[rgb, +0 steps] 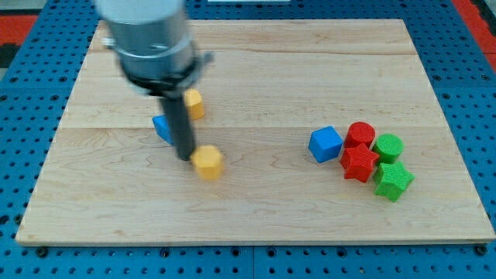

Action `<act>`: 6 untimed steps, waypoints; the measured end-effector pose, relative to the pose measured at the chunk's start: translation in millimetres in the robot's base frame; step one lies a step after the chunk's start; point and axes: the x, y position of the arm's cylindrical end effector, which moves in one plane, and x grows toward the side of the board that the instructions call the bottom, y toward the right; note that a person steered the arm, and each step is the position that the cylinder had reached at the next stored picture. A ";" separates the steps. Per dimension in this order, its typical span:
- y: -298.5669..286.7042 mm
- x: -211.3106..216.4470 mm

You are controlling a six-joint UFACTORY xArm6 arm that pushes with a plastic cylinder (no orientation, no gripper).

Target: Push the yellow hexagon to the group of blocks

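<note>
The yellow hexagon (pixel 208 162) lies left of the board's middle. My tip (pixel 185 157) is just to its left, touching or nearly touching it. Behind the rod, a second yellow block (pixel 194 103) and a blue block (pixel 163 128) are partly hidden. The group sits at the view's right: a blue cube (pixel 325 143), a red cylinder (pixel 359 134), a red star (pixel 359 163), a green cylinder (pixel 387 146) and a green star-like block (pixel 394 180).
The wooden board (pixel 256 217) rests on a blue pegboard surface. The arm's grey body (pixel 151 39) covers the board's top left.
</note>
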 end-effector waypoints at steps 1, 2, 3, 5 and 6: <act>40.0 4.7; 7.5 23.2; 5.5 35.2; 132.1 48.4; 46.9 45.3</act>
